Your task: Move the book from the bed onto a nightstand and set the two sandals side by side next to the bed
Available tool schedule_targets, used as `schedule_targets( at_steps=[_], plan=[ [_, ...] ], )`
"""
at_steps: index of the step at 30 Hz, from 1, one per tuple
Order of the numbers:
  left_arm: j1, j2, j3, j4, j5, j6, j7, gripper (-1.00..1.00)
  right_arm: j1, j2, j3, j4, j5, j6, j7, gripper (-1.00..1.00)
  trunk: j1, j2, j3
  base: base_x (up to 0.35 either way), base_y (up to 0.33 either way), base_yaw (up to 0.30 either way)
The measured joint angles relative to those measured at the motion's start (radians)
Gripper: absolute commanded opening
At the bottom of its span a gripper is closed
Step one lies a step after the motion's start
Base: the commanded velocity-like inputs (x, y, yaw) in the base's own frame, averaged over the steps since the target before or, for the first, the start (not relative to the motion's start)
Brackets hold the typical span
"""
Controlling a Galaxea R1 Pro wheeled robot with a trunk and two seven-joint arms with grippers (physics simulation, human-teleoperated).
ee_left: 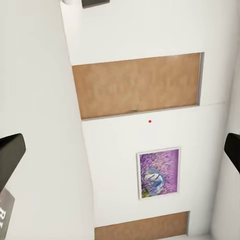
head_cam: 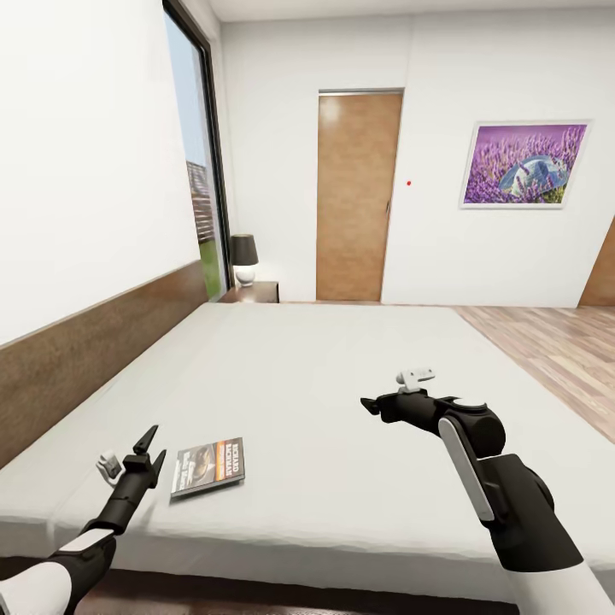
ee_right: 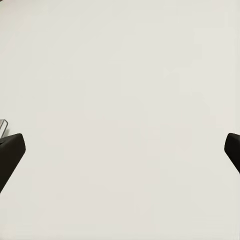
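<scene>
Book step in hand, grasp not started: the book (head_cam: 207, 467) lies flat on the bed (head_cam: 342, 384) near the close edge, cover up, and a corner of it shows in the left wrist view (ee_left: 5, 217). Left tool (head_cam: 145, 450) hovers just beside the book on its left, jaws spread and empty, not touching it. Right tool (head_cam: 370, 405) sits over bare mattress well apart from the book, also released with nothing held; its wrist view shows fingertips (ee_right: 11, 150) wide apart over plain white. The nightstand (head_cam: 253, 293) stands at the far head corner of the bed with a lamp (head_cam: 244, 259) on top. Next move, my read: swing the left tool over the book's edge, come down and pinch the thin cover; the flat lie makes getting a finger under it the tricky part. Sandals are for later
</scene>
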Motion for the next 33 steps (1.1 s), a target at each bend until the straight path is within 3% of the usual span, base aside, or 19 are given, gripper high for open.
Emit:
schedule_targets(
  at_steps=[30, 33],
  plan=[
    [-0.048, 0.002, 0.0, 0.0, 0.001, 0.0, 0.159, 1.0, 0.0, 0.0, 0.0, 0.0, 0.0, 0.004, 0.0, 1.0, 0.0, 0.0, 0.0, 0.0, 0.0, 0.0],
    [-0.049, 0.002, 0.0, 0.0, 0.001, 0.0, 0.166, 1.0, -0.002, 0.0, 0.001, 0.0, 0.0, 0.005, 0.0, 1.0, 0.011, -0.021, -0.009, 0.0, 0.0, 0.0]
  ],
)
